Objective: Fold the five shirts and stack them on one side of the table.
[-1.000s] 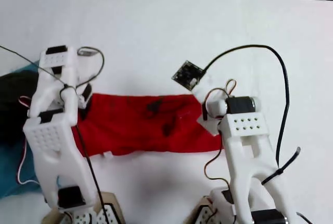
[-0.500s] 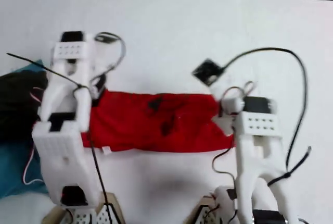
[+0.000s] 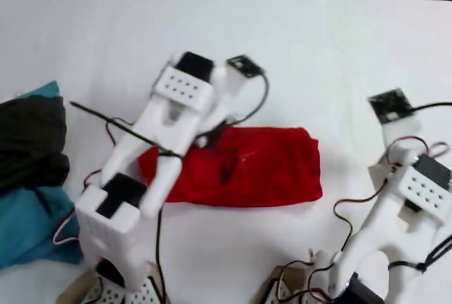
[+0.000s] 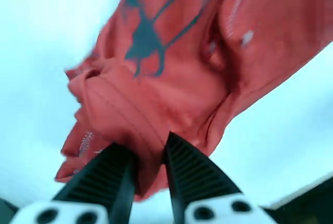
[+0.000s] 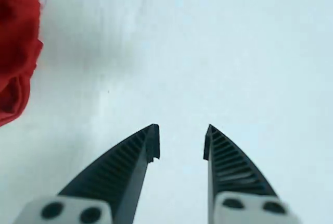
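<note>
Here the left gripper [image 4: 152, 148] is clenched on a bunched fold of the red cloth shirt with dark print [image 3: 261, 170], the cloth pinched between its two black ribbed fingers. The shirt lies mid-table on the white table [image 3: 339, 42], partly folded, its long axis running side to side between the arms. The right gripper [image 5: 181, 130] hangs released over bare table, well apart from the shirt's right edge. The pile of black and teal shirts [image 3: 32, 141] sits left of the shirt, so the left arm, nearer both, seems best placed to carry it
</note>
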Controlling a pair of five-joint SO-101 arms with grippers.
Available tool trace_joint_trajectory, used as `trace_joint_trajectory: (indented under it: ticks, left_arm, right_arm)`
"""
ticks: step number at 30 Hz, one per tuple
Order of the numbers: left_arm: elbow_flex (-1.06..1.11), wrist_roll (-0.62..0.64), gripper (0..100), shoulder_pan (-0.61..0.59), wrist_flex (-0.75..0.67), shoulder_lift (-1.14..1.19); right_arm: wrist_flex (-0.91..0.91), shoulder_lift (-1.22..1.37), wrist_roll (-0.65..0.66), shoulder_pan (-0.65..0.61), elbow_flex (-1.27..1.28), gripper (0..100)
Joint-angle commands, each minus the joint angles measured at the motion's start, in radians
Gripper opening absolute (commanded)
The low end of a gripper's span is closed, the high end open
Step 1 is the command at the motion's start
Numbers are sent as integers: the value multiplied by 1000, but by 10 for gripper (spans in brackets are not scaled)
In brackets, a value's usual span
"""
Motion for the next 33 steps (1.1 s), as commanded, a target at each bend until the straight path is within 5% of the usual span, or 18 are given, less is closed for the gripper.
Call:
trace_joint_trajectory:
  ticks: [1, 9, 17, 29, 33]
  left_arm:
    - [-108, 5, 21, 84, 15, -60]
    - [-417, 8, 21, 230, 18, 147]
    - [-483, 9, 22, 397, 11, 371]
    - [-665, 0, 24, 388, -3, 548]
    - [-750, 0, 111, 390, 20, 548]
  right_arm:
    - [-13, -38, 6, 73, 5, 159]
    - [-64, -38, 34, 134, 95, 159]
    - [-111, -36, 41, 268, 95, 159]
    - [-107, -31, 41, 275, 109, 159]
    - [-113, -31, 43, 275, 138, 159]
